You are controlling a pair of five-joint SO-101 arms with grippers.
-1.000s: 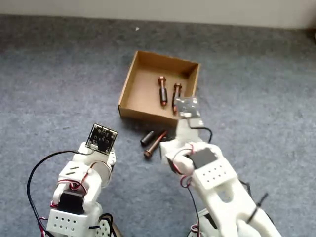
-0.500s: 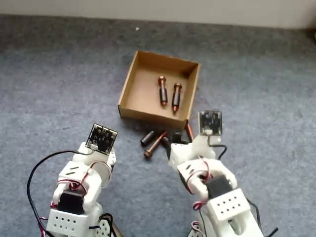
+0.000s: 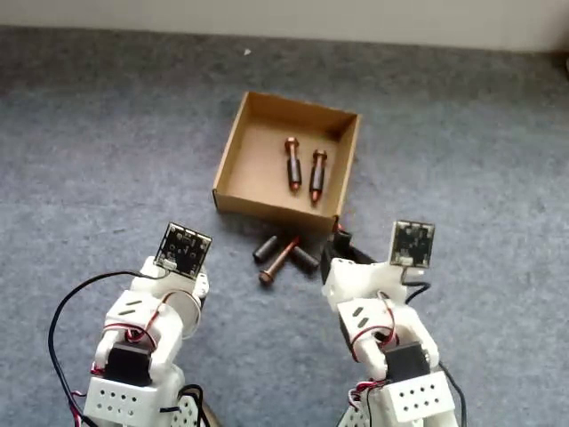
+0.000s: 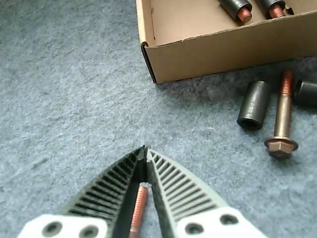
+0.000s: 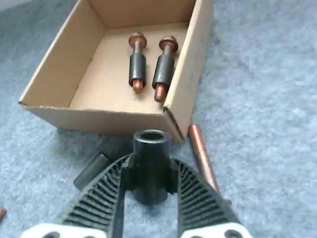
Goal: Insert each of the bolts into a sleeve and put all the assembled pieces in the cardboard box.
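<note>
Grey carpet [image 3: 98, 124] across the whole table. Two white robot arms side by side at the near edge, both folded low, wrists aimed toward the box. Left arm [image 3: 147, 329] well short of the box, left gripper [image 4: 145, 151] just above the carpet, shut and empty, a copper bolt [image 4: 139, 208] lying lengthwise beneath the jaws. Right arm [image 3: 382, 329] further forward, right gripper [image 5: 151, 163] near the box's near right corner, clamped around a black sleeve [image 5: 151, 144] with its open bore facing the wrist camera.

Open cardboard box [image 3: 233, 142] beyond both arms, with two assembled pieces [image 3: 293, 165] side by side on its floor, bolt heads toward the far wall. On the carpet just in front of the box, two loose sleeves [image 3: 265, 248] on their sides with a loose bolt [image 3: 279, 257] between them. A second loose bolt [image 5: 203, 158] beside the box corner, close to the right gripper.

Probably rigid steel throughout: small but dense, smooth, round, prone to rolling and to slipping in ribbed jaws. Sleeve best taken across the middle of the barrel, bore left clear at both ends. Bolt best taken near the head, threaded tip left free for entry. Lining up bolt tip and bore likely the delicate part.
</note>
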